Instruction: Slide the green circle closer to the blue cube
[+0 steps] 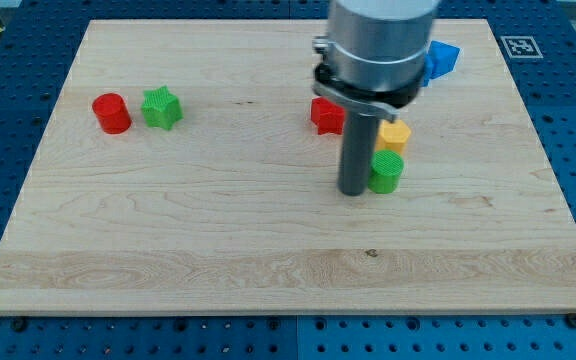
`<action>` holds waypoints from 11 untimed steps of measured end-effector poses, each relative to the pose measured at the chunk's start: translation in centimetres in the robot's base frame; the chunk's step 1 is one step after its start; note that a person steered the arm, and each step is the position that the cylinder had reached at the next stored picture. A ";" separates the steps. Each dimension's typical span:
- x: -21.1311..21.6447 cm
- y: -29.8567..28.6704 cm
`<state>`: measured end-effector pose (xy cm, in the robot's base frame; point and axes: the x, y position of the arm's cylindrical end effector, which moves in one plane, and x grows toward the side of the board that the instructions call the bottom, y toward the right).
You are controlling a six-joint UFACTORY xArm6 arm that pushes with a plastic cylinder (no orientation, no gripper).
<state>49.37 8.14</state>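
Observation:
The green circle (387,172) is a short green cylinder right of the board's middle. My tip (354,191) stands right against its left side, touching or nearly so. The blue cube (442,60) lies near the view's top right, partly hidden behind my arm's grey body (380,45). It is well above the green circle and slightly right of it.
A yellow block (396,135) sits just above the green circle, between it and the blue cube. A red star-like block (326,115) lies left of the rod. A red cylinder (111,113) and a green star (162,108) sit at the left.

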 end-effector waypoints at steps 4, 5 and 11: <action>1.6 14.7; 1.3 11.4; -13.7 8.4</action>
